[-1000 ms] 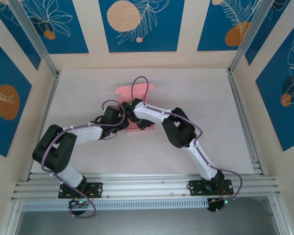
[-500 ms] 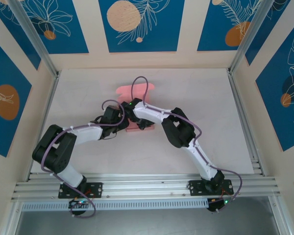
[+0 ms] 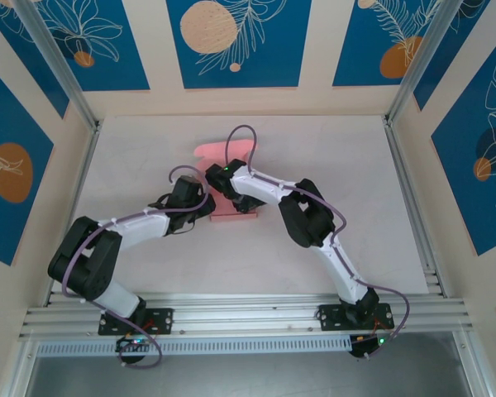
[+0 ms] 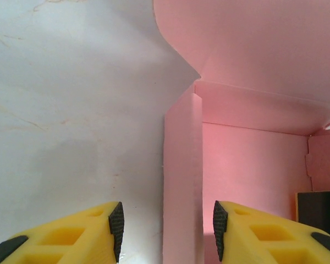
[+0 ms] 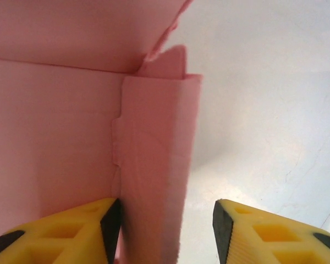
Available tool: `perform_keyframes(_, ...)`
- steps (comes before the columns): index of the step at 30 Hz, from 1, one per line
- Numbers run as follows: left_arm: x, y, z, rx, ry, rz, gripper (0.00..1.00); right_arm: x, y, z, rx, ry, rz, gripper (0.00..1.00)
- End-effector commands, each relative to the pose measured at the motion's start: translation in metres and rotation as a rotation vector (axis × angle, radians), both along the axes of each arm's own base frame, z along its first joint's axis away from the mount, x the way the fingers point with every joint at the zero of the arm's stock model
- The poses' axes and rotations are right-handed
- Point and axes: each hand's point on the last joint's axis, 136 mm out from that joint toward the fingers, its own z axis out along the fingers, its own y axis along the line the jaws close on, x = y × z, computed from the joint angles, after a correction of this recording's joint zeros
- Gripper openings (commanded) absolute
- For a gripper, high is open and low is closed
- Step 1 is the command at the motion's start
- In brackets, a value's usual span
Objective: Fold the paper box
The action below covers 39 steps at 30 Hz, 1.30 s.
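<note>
While the left gripper (image 4: pixel 168 223) straddles it, the left-hand side wall (image 4: pixel 181 181) of the salmon-pink thin-card paper box (image 4: pixel 253 165) stands upright between the yellow, black-padded fingers (image 4: pixel 116 225). The jaws are parted, with a little clearance on each side, so nothing is pinched. The right gripper (image 5: pixel 164 220) is likewise apart. The doubled-over right-hand side wall (image 5: pixel 154 159) sits close against the finger on the box's side and well clear of the other, so it is not gripped either.

Beyond the walls the box's floor lies flat on the table. A back panel rises behind it, and a broad rounded lid flap (image 3: pixel 208 152) reaches toward the far side. From above, the box sits mid-table between the two wrists on the pale marbled tabletop (image 3: pixel 339 165).

The step in hand looks like forming the side walls. Both are up and folded over, but the notched tab (image 5: pixel 116 140) on the right wall may not be fully seated. The next move probably calls for backing both grippers off without dragging the walls outward. The lid flap then has to come forward over the open tray, which takes a light, even push because the card is thin and creases easily.
</note>
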Motion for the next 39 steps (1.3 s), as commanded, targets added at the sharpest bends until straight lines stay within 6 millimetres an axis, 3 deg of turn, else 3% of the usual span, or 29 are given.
perform_keyframes(1,0.004,0.002,0.01,0.017,-0.025,0.005,0.48,-0.001,0.009,0.018,0.073,-0.014,0.003,0.54)
perform_keyframes(9,0.006,0.002,0.0,0.036,-0.015,0.001,0.46,0.012,0.023,0.042,0.152,-0.09,0.02,0.55)
perform_keyframes(18,0.003,0.002,-0.011,0.041,0.004,-0.006,0.42,0.015,0.03,0.045,0.189,-0.104,0.03,0.55)
perform_keyframes(23,0.001,0.004,0.002,0.038,-0.027,-0.012,0.59,0.015,0.038,0.062,0.258,-0.123,0.053,0.55)
perform_keyframes(31,-0.021,0.021,0.026,0.043,-0.068,-0.006,0.75,0.008,0.03,0.097,0.3,-0.172,0.085,0.55)
perform_keyframes(35,-0.03,0.032,0.057,0.102,-0.133,-0.076,0.77,0.007,0.017,0.127,0.326,-0.226,0.123,0.55)
perform_keyframes(39,-0.027,0.058,0.094,0.215,-0.203,-0.149,0.8,0.012,0.016,0.156,0.44,-0.257,0.217,0.57)
